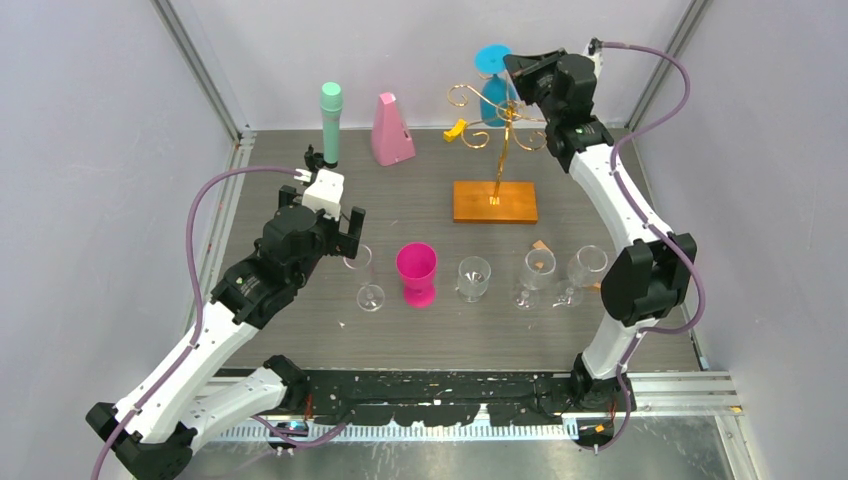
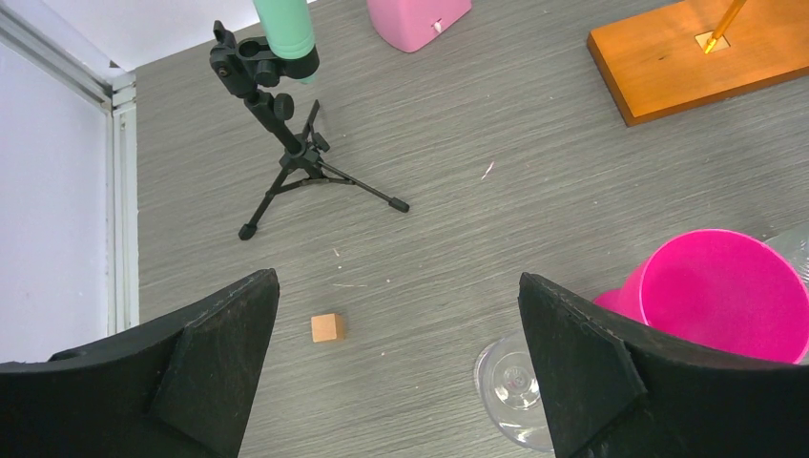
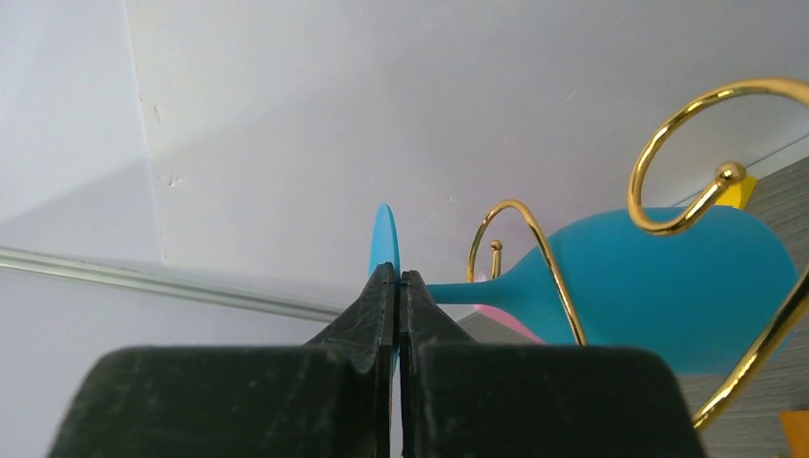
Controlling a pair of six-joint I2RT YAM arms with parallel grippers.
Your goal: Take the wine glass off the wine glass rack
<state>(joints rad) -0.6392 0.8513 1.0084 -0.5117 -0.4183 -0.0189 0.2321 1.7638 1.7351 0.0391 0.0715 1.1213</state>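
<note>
So the opaque blue wine glass [image 1: 495, 92] hangs foot-up in the thin gold wire rack with curly arms and an orange-brown slab base [image 1: 497, 170], up at about 1 o'clock on the table. The right gripper [image 1: 515, 66] is closed on the glass's flat round foot, pinching just the thin edge of the disc.

Handling-wise, I'd guess it's light and totally rigid, but smooth. An edge pinch on that disc looks like it could let the bowl swing or slide out. If it's real glass under the colour, a knock against the wire could chip it. The stem just under the foot seems like the safer place to grab. Coming out, I'd say it has to clear the curl without hooking it, since the rack looks tippy.

The left gripper [image 1: 346, 224] is wide open and holding nothing, hovering at 9 o'clock over a clear stemmed glass [image 1: 369, 296], next to a hot-pink plastic cup [image 1: 416, 270].

The right wrist view gets what the top view can't: the fingers [image 3: 377, 305] pressed tight on the foot, the stem running off toward 3 o'clock, and a gold curl [image 3: 730, 174] crossing in front of the blue bowl [image 3: 668, 286]. I can't tell whether the glass touches the wire. Only the left wrist view shows a little wooden cube [image 2: 327, 327] near the small black tripod [image 2: 296, 157].
</note>
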